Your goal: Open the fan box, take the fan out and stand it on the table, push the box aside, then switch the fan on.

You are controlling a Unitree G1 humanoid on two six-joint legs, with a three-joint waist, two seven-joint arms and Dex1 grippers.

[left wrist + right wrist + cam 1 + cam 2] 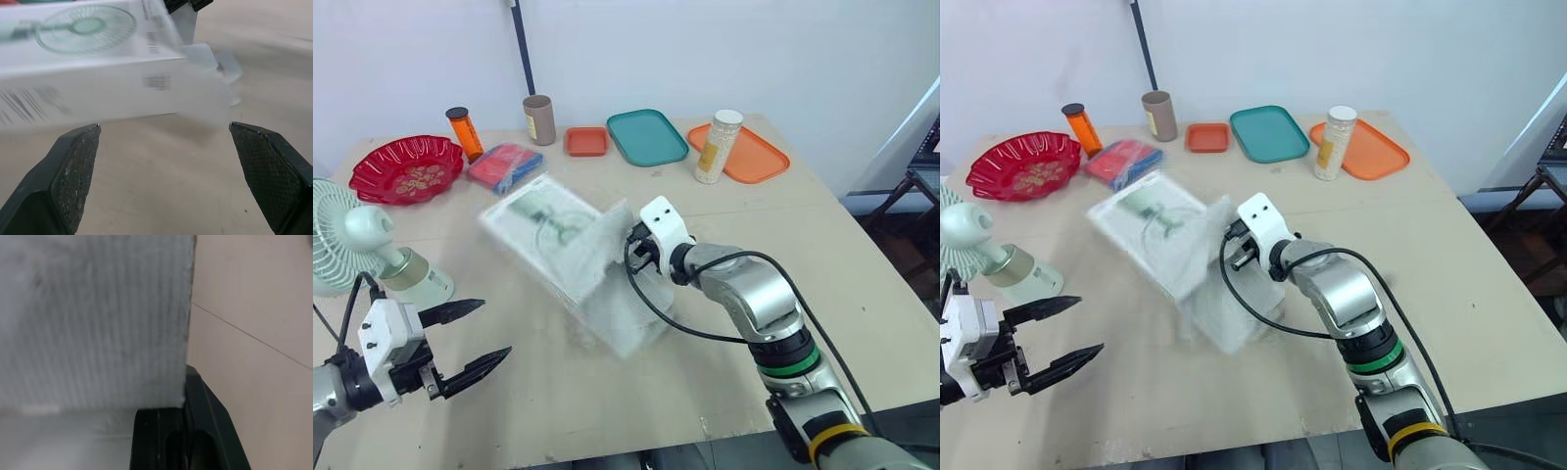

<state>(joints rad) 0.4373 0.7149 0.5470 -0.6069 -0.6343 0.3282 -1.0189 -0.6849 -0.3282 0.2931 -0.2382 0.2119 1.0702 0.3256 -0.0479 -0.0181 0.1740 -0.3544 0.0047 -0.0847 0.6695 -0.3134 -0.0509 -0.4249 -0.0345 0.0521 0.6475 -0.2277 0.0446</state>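
Observation:
The pale green fan stands upright on its base at the table's left edge. The white fan box lies in the middle of the table, smeared by motion, with its open flap end toward the front. My right gripper is shut on the box's open end flap, and the right wrist view has the box's white cardboard right up against it. My left gripper hovers open over the front left of the table, in front of the fan. It is apart from the box and holds nothing.
Along the back stand a red bowl, an orange bottle, a brown cup, a red and blue packet, a small orange tray, a teal tray, a white bottle and an orange tray.

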